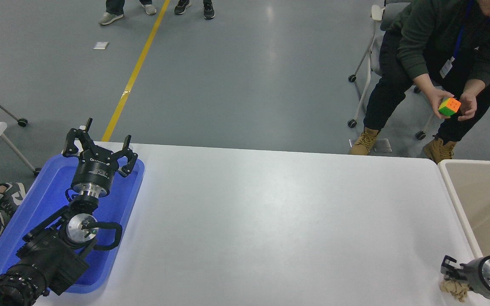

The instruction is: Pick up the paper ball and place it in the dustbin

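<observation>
The tan crumpled paper ball (pixel 453 290) lies on the white table (pixel 270 221) at its front right corner, next to the beige dustbin (pixel 455 199) at the right edge. My right gripper (pixel 455 276) comes in from the lower right and sits low over the ball, covering most of it; only the ball's left lower part shows. It grips the ball. My left gripper (pixel 99 148) is parked open and empty over the blue tray (pixel 41 199) at the lower left.
A person (pixel 436 51) sits on a chair beyond the table's far right corner, turning a coloured cube (pixel 448 106) in both hands. Other people's feet (pixel 155 8) show at the top. The dustbin's inside looks bare.
</observation>
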Tool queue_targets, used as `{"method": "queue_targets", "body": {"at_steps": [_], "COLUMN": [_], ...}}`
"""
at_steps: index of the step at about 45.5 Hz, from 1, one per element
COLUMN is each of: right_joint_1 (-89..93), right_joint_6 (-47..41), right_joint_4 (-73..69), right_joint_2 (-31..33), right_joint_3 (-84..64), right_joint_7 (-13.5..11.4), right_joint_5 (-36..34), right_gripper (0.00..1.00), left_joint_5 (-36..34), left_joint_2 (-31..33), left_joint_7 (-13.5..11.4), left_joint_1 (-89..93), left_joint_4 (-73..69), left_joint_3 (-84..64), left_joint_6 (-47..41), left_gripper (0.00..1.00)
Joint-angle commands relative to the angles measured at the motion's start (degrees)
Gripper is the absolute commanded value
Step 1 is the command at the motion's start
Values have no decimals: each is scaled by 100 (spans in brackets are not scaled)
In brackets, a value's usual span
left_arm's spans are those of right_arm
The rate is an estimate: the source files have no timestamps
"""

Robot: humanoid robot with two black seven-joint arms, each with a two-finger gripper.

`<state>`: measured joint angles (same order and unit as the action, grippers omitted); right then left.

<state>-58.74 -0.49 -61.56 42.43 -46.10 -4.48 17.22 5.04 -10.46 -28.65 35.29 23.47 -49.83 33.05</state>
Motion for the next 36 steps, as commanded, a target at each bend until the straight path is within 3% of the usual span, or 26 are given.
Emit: {"method": "queue_targets", "body": {"at_steps": [1, 17, 36], "right_joint_1": [-401, -3044, -6570], "right_joint_6": [-30, -1295, -2578], "right_joint_4": [-164, -1139, -1719], "right_joint_2": [441, 995, 248], "right_joint_3": [-66, -1225, -3027], "right_joint_7": [0, -62, -62], "right_joint_5": [106, 624, 537], "right_gripper": [0, 0, 0], "left_joint_5": [-3, -3, -3], "left_joint_2": [0, 0, 0], "left_joint_7": [0, 0, 0], "left_joint_1": [4, 4, 4], "left_joint_4": [0, 0, 0], "left_joint_3": [0, 0, 0], "left_joint_6": [-1, 8, 8], "left_gripper": [100, 100, 100]}}
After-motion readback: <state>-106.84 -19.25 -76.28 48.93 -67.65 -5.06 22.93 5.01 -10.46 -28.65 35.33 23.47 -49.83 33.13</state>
